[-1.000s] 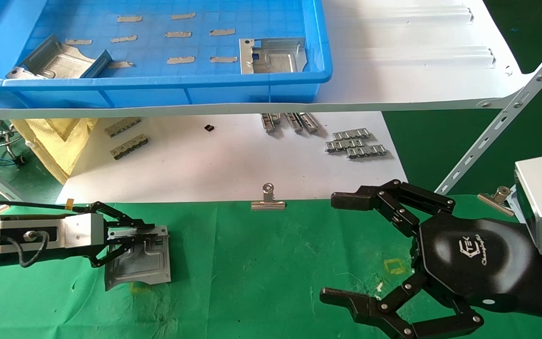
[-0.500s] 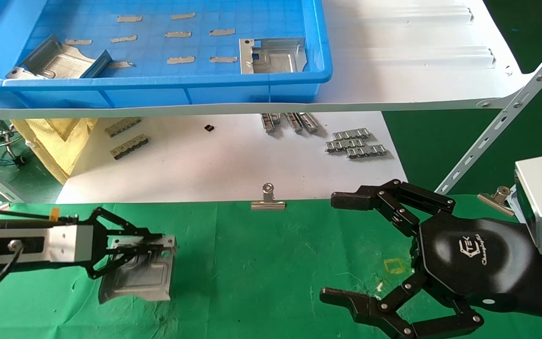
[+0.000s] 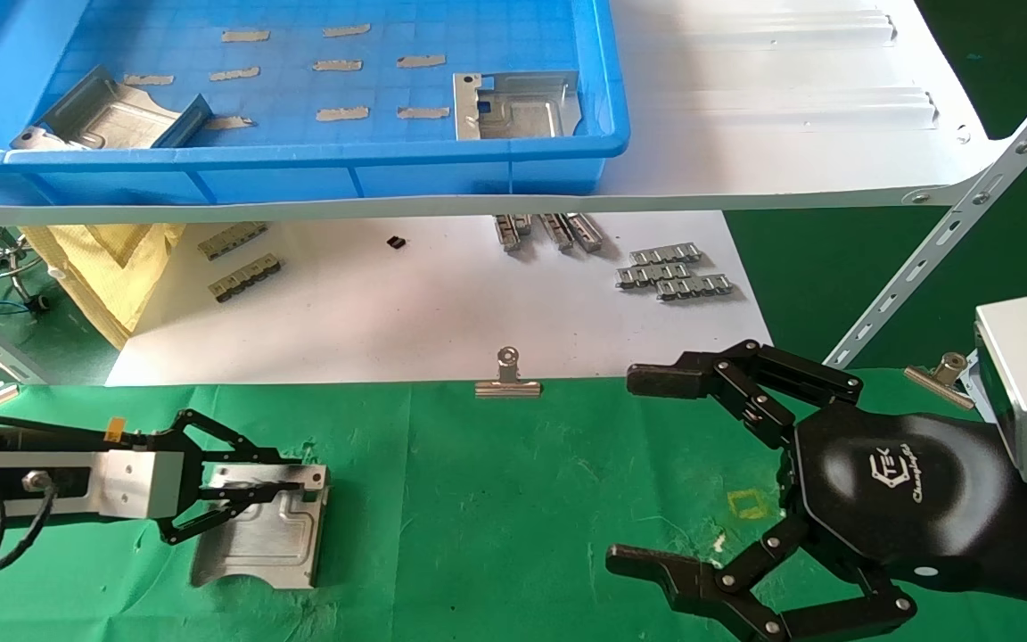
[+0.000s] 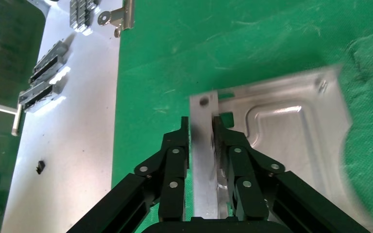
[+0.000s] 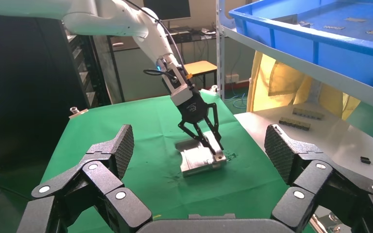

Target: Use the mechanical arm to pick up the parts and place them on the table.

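Note:
My left gripper [image 3: 295, 480] is shut on the bent edge flange of a silver sheet-metal part [image 3: 259, 537], which lies low on the green cloth table [image 3: 496, 499] at the front left. In the left wrist view the fingers [image 4: 179, 145] stand on either side of the flange of the part [image 4: 281, 131]. Two more parts [image 3: 103, 114] [image 3: 518, 105] lie in the blue bin [image 3: 299, 159] on the shelf. My right gripper [image 3: 638, 471] is open and empty above the table's right side. The right wrist view shows the left gripper [image 5: 209, 138] on the part [image 5: 196, 160].
A white sheet-metal shelf [image 3: 790, 107] carries the bin, with a slanted brace [image 3: 950, 241] at the right. Grey ribbed strips [image 3: 674, 272] lie on the white sheet [image 3: 424, 303]. A binder clip [image 3: 508, 379] sits at the cloth's far edge. A yellow square mark [image 3: 750, 504] lies near my right gripper.
My left gripper shifted the part slightly right and tilted it, then brought it down flatter onto the cloth, nearer the front. The right arm has not moved.

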Robot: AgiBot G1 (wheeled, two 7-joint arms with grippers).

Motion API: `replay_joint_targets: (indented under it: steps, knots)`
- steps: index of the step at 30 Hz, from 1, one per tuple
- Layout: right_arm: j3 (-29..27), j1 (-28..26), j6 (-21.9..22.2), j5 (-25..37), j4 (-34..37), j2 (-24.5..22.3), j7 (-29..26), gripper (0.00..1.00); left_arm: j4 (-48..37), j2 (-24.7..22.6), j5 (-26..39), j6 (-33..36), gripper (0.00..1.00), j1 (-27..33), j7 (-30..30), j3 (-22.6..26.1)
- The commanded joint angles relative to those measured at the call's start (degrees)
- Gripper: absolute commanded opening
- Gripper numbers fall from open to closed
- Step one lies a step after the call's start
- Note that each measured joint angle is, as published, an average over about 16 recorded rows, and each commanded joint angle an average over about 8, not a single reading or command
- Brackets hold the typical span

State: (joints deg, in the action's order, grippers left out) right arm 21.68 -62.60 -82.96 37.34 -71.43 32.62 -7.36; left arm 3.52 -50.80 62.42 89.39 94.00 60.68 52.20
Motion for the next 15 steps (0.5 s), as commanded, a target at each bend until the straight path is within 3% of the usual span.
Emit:
replay_joint_targets:
  steps: [1, 7, 15]
  knots:
    - [0.0, 0.0, 0.0, 0.0, 0.0, 0.0, 0.0, 1.0, -0.3, -0.1, 0.2, 0.1, 1.0, 0.0, 0.3, 0.1]
    - [0.0, 0.0, 0.0, 0.0, 0.0, 0.0, 0.0, 1.0, -0.8, 0.3, -2.2, 1.6, 1.0, 0.2, -5.4, -1.2]
    - [0.0, 0.0, 0.0, 0.0, 0.0, 0.0, 0.0, 1.0, 0.7, 2.1, -10.3, 2.2, 1.0, -3.5, -21.5, -5.5]
